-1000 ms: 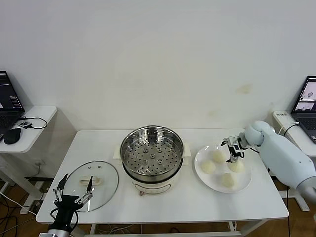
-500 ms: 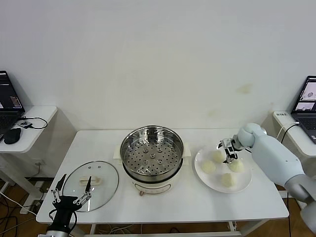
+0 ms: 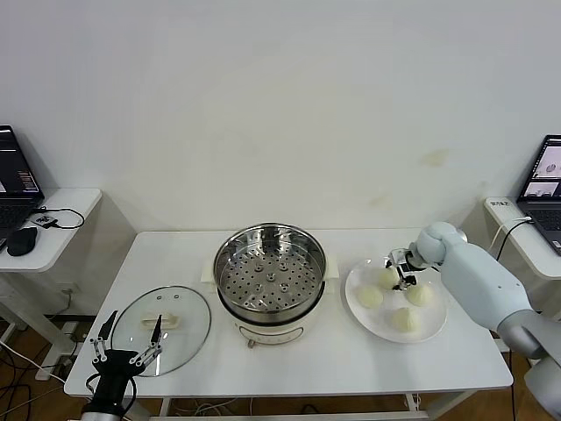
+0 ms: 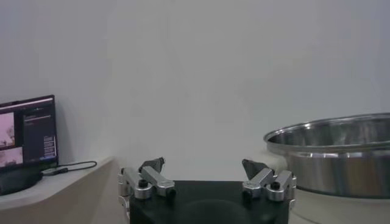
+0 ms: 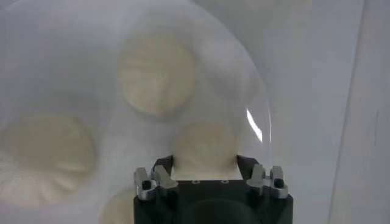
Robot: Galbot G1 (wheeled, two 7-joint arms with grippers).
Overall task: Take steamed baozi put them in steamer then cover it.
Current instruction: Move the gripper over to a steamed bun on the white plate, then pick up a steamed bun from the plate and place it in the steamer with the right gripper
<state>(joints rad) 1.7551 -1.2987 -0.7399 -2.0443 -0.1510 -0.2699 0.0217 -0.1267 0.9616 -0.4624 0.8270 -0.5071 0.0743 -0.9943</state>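
Fingers of the left gripper [image 3: 128, 349] are seen spread wide and holding nothing, just off the table's [image 3: 351, 360] front left corner, at the near rim of the glass cover [image 3: 163, 317], which lies flat near that corner. At the centre of the table the steamer [image 3: 270, 279] is shown uncovered, its perforated tray bare. On the right side a white plate [image 3: 436, 329] carries four steamed baozi [image 3: 404, 319]. At the plate's far edge the right gripper [image 3: 402, 274] is lowered among them, and in the right wrist view its fingers [image 5: 163, 169] are pressed against the two sides of one bun [image 5: 203, 150]. Laptops [image 3: 17, 175] are seen on side desks beyond both ends of the table.
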